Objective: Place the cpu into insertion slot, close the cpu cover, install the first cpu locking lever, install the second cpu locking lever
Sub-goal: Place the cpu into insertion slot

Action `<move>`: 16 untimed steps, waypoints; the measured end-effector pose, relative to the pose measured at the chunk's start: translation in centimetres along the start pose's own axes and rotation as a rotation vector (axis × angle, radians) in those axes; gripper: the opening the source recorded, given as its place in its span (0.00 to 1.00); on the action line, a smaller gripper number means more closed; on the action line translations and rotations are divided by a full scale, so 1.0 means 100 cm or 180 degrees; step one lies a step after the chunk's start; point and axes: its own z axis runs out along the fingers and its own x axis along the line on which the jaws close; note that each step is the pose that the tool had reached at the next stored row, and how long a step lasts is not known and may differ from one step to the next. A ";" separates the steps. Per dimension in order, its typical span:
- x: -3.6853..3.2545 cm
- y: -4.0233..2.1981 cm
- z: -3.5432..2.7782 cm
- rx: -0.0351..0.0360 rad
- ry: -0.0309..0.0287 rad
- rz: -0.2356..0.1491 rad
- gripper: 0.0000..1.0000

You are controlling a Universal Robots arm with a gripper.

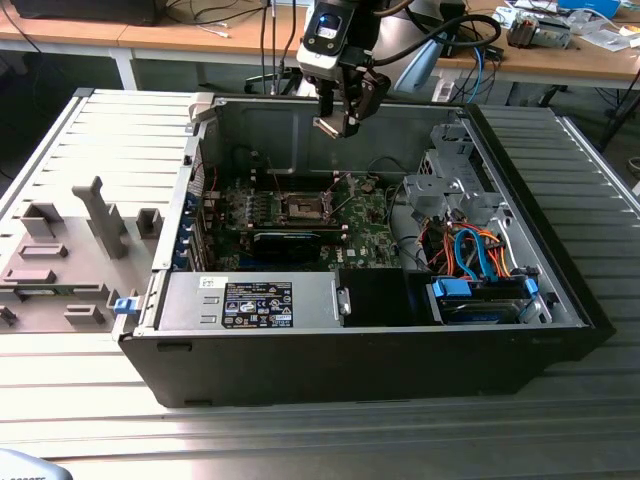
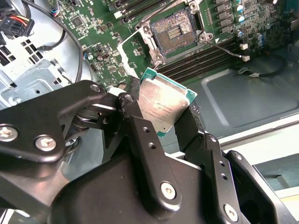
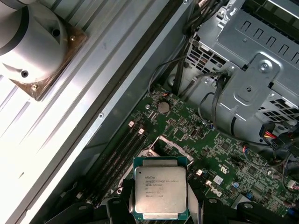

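My gripper [image 1: 340, 118] hangs above the open computer case, near its back wall, shut on the cpu [image 1: 328, 126]. In both wrist views the cpu [image 2: 163, 105] [image 3: 160, 192] is a flat square chip with a silvery top and green edge, clamped by two opposite edges between the black fingers [image 2: 140, 128]. The insertion slot [image 1: 303, 207] [image 2: 174, 30] lies bare on the green board well below, its dark contact field showing. The cpu cover [image 2: 132, 55] stands swung up beside the slot. In the first wrist view the cpu hides most of the slot.
A metal drive cage [image 1: 450, 185] with orange and blue cables [image 1: 470, 255] fills the case on the exterior view's right. A silver power supply [image 1: 250, 300] sits along the front. Memory slots [image 2: 201, 58] flank the socket. Grey fixtures [image 1: 60, 250] stand outside on the exterior view's left.
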 end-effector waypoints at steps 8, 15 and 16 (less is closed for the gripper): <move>0.0000 0.0000 0.0000 -0.0001 -0.0001 0.0017 0.55; 0.0000 0.0000 0.0000 -0.0002 -0.0002 0.0030 0.55; 0.0000 0.0000 0.0000 -0.0002 -0.0002 0.0033 0.55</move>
